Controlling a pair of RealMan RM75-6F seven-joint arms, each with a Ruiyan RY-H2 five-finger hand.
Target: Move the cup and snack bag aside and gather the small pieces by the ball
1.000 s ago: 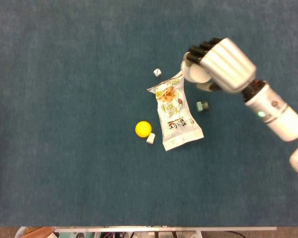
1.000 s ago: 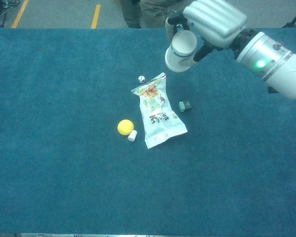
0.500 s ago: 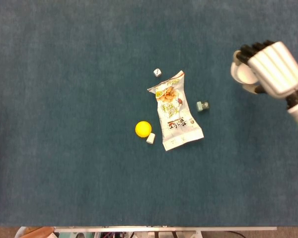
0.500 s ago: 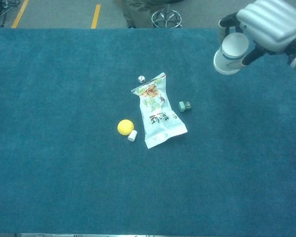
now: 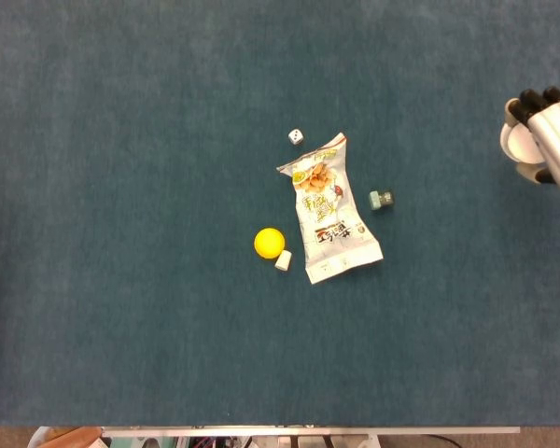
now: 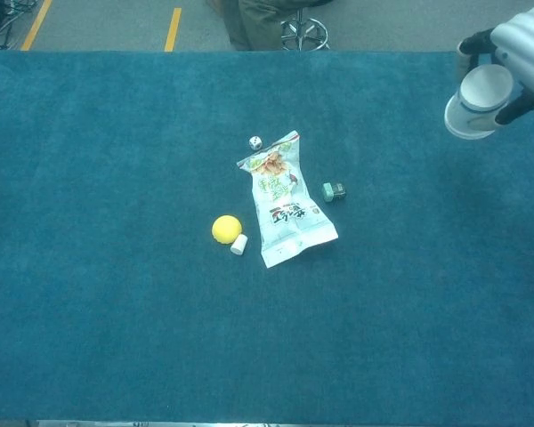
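Half the right robot hand (image 6: 523,53), gripping the cup (image 6: 481,102), is cropped.

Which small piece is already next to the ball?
The white cylinder, sitting right beside the ball. The die lies past the bag's top end, and the green piece lies on the bag's far side.

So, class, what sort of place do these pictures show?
Probably a robot test room or workshop, not a home: a big table covered in blue felt, yellow floor lines beyond it, and a stool base beside someone's legs at the far edge.
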